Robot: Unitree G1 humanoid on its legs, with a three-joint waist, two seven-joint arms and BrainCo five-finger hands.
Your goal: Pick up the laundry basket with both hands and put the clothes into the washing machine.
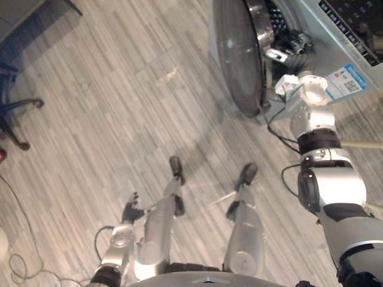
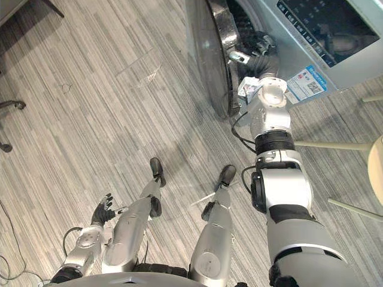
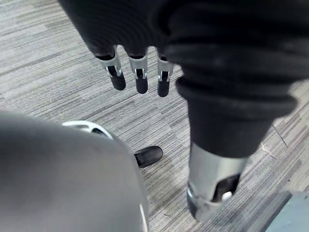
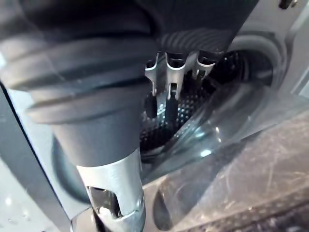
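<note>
Floor (image 1: 119,119) of grey striped planks takes up most of the eye views. The washing machine (image 2: 290,45) stands in the upper right of the frame, a pale grey front loader with a dark control strip along its top. Its round door (image 1: 236,54) is swung wide open to the left of the opening, edge-on and dark. Past the door, the perforated metal drum (image 4: 190,108) shows inside the opening.

A dark office chair (image 1: 12,113) with castors sits at the left edge of the left eye view. A cream stool (image 2: 377,167) on thin legs shows at the right edge of the right eye view.

The right hand (image 1: 293,48) is raised at the mouth of the machine, just beside the door's inner rim. In the right wrist view its fingers (image 4: 170,104) reach nearly straight toward the drum, loosely spread and holding nothing.

The left hand (image 1: 131,210) hangs low in the lower left of the frame, above the floor and well apart from the machine. Its fingers (image 3: 141,79) point down, relaxed and empty.

A small blue and white label (image 1: 346,81) is stuck on the machine's front, right of the opening.
</note>
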